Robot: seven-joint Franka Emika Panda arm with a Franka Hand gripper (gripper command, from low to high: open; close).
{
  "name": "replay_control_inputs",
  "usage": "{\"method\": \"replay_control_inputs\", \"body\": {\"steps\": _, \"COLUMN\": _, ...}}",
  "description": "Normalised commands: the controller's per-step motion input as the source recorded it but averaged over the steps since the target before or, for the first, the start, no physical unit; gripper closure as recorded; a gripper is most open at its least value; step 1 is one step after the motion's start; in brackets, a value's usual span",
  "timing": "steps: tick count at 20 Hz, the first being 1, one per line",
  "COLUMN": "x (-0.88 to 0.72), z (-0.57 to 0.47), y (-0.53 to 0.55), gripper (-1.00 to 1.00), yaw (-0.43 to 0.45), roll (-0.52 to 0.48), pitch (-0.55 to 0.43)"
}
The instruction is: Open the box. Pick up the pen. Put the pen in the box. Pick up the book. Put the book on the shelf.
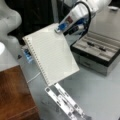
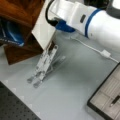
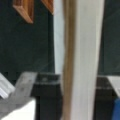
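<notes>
A: In a front view we see the gripper (image 1: 58,30) clamped on one corner of the book (image 1: 51,53), which hangs tilted in the air, its spiral edge toward the view's left and bottom. Under its lower corner stands the silver perforated stand (image 1: 65,103) on the grey table (image 1: 100,92).

B: And at that view's right we have the box (image 1: 96,51), lid open, beige compartments showing. The dark thin thing lying in one compartment we take for the pen (image 1: 95,45). The shelf (image 1: 15,95), reddish-brown wood, fills the bottom left corner, below and apart from the book.

A: In a front view from another side we see the white arm (image 2: 95,21) reaching in from the top right. The book (image 2: 43,27) shows as a pale slanted sheet held up in front of the wooden shelf (image 2: 20,51); we cannot tell whether they touch. The gripper's fingers are hidden behind the arm here.

B: The stand (image 2: 42,66) sits on the table just below the book. The box's corner (image 2: 106,97) shows at the bottom right, with a dark tip of the pen (image 2: 115,100) in a compartment. A white cable (image 2: 92,47) runs across the table.

A: In the wrist view we look along the book's edge (image 3: 82,60), a tall pale strip running top to bottom, close to the camera, between the jaws.

B: Bits of the wood (image 3: 23,10) show at the top left.
</notes>
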Motion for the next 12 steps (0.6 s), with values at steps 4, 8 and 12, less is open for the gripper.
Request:
{"method": "replay_control_inputs", "body": {"steps": 4, "x": 0.01, "z": 0.35, "y": -0.13, "gripper": 1.00, "yaw": -0.238, "roll": 0.071, "pitch": 0.144}}
{"method": "replay_control_inputs", "body": {"steps": 8, "x": -0.05, "z": 0.33, "y": -0.21, "gripper": 1.00, "yaw": -0.141, "roll": 0.057, "pitch": 0.108}}
{"method": "replay_control_inputs", "body": {"steps": 12, "x": -0.13, "z": 0.28, "y": -0.27, "gripper": 1.00, "yaw": -0.054, "roll": 0.053, "pitch": 0.061}}
